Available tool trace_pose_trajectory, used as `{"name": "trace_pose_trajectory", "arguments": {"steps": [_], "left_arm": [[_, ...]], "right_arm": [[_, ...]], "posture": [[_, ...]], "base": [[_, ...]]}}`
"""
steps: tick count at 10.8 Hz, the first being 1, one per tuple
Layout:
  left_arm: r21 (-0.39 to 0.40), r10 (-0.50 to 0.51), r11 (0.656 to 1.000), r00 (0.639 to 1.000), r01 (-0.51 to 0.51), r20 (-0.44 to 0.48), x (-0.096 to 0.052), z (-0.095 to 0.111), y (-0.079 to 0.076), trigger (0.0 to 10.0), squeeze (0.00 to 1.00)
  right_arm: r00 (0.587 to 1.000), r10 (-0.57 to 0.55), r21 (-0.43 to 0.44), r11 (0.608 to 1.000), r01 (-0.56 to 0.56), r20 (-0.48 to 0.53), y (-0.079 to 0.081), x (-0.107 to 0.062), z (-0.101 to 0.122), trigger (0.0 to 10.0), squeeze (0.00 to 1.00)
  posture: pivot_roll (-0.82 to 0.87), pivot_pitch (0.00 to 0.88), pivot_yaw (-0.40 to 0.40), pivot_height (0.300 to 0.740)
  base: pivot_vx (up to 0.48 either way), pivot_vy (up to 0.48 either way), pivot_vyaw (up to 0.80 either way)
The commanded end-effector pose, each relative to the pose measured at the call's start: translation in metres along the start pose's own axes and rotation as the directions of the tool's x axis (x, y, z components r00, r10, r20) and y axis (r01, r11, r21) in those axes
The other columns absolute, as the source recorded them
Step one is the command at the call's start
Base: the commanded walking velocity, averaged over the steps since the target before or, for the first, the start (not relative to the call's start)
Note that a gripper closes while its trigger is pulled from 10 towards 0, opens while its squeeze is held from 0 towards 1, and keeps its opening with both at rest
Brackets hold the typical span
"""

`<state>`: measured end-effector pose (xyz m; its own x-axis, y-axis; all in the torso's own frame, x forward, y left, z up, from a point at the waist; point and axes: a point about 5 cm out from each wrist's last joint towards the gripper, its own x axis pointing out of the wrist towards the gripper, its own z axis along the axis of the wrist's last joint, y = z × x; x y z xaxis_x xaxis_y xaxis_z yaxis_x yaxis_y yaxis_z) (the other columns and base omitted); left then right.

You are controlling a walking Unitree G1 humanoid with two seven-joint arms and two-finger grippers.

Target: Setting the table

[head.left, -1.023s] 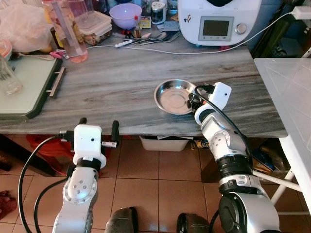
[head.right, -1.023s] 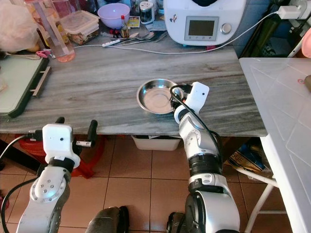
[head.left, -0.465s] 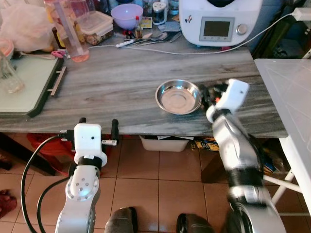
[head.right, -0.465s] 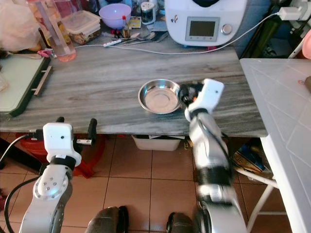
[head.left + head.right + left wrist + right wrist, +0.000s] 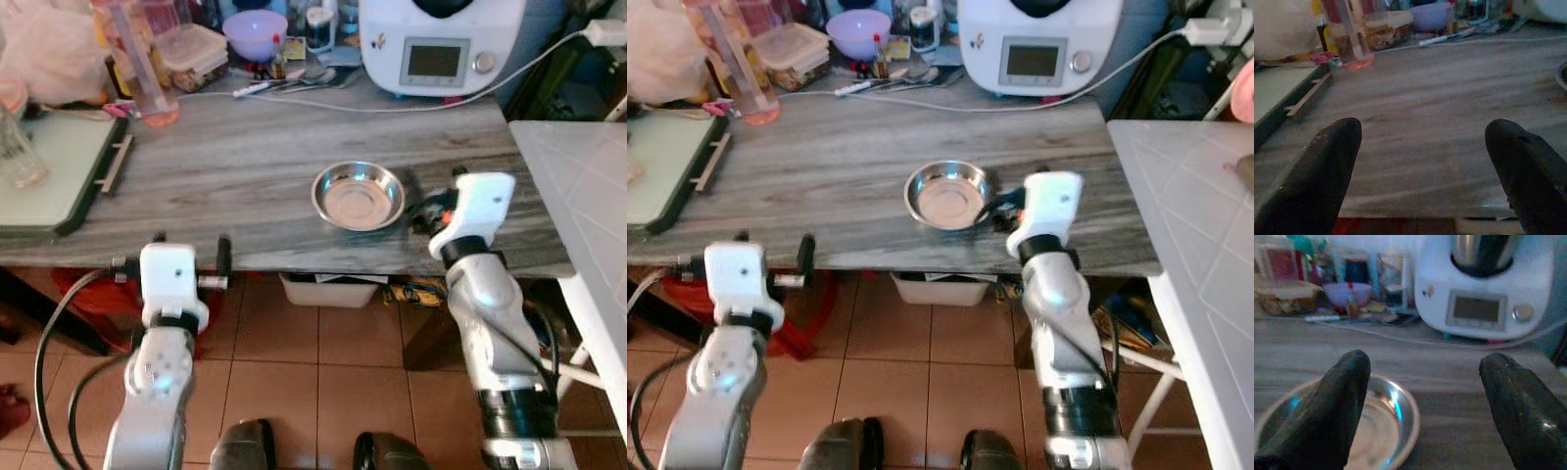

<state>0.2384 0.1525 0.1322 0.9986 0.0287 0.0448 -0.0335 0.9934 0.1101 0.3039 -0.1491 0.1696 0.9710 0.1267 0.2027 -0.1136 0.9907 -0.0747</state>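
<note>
The grey marble-patterned counter point(image 5: 255, 166) ran wide across the view, its near edge over a floor of reddish-brown tiles point(image 5: 323, 362). A shallow steel dish point(image 5: 358, 195) sat upright toward the counter's front right, with nothing in it. Just to its right hung the right gripper point(image 5: 423, 208), fingers spread wide and holding nothing — in the right wrist view one black finger point(image 5: 1327, 406) overlapped the dish's rim, the other stood over bare counter.

The left gripper point(image 5: 191, 257) hovered at the counter's front edge on the left, well apart from the dish, its fingers point(image 5: 1327, 166) likewise parted wide with nothing between them.

Along the back stood a white kitchen machine with a small screen point(image 5: 441, 44), its white cable point(image 5: 392, 106) trailing across the stone. Left of it lay a lilac bowl point(image 5: 254, 31), some spoons point(image 5: 313, 76), a lidded plastic box point(image 5: 191, 51) and a tall clear tumbler point(image 5: 147, 59). A green-rimmed tray point(image 5: 59, 176) lay at the far left — a white table point(image 5: 588, 196) stood to the right of the counter.
</note>
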Motion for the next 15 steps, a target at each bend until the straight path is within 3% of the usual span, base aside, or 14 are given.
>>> {"name": "trace_pose_trajectory", "arguments": {"steps": [1,3,5,8,10,12,15], "left_arm": [[-0.004,0.023,1.0,0.999,-0.023,-0.03,-0.001,-0.007,0.001,10.0,0.0],[-0.027,-0.008,1.0,1.0,0.008,-0.025,-0.001,-0.006,-0.012,10.0,0.0],[-0.017,0.007,1.0,1.0,-0.008,-0.025,-0.002,-0.008,-0.006,10.0,0.0],[-0.011,0.017,1.0,1.0,-0.018,-0.017,0.0,-0.006,-0.005,10.0,0.0],[-0.017,0.007,1.0,1.0,-0.008,-0.017,-0.001,-0.007,-0.007,10.0,0.0],[-0.011,-0.013,1.0,1.0,0.013,-0.013,0.002,-0.006,-0.009,10.0,0.0],[-0.012,-0.013,1.0,1.0,0.013,-0.009,0.002,-0.006,-0.009,10.0,0.0]], "right_arm": [[1.0,-0.025,0.003,1.0,0.025,-0.003,-0.003,-0.004,0.0,10.0,0.0],[0.999,-0.026,-0.013,1.0,0.026,-0.028,-0.002,-0.006,-0.003,10.0,0.0],[0.994,-0.073,0.051,0.996,0.077,-0.076,-0.009,-0.002,-0.008,10.0,0.0],[0.991,-0.101,0.05,0.993,0.105,-0.083,-0.013,0.001,-0.007,10.0,0.0],[0.981,-0.146,-0.042,0.989,0.142,-0.126,-0.016,0.002,-0.015,10.0,0.0],[0.982,-0.155,-0.056,0.987,0.15,-0.106,-0.011,0.008,-0.013,10.0,0.0],[0.977,-0.159,0.007,0.987,0.161,-0.143,-0.018,0.009,-0.016,10.0,0.0]], "posture": [[0.06,0.079,0.015,0.74],[0.05,0.084,0.009,0.74],[0.05,0.06,0.01,0.74],[0.05,0.059,0.007,0.74],[0.05,0.057,0.014,0.74],[0.05,0.051,0.019,0.74],[0.05,0.035,0.019,0.74]], "base": [[0.0,0.0,0.0],[0.0,0.0,0.0],[-0.124,0.0,0.0],[-0.247,0.0,0.0],[-0.247,0.0,0.0],[-0.247,0.0,0.0],[-0.161,0.0,0.0]]}}
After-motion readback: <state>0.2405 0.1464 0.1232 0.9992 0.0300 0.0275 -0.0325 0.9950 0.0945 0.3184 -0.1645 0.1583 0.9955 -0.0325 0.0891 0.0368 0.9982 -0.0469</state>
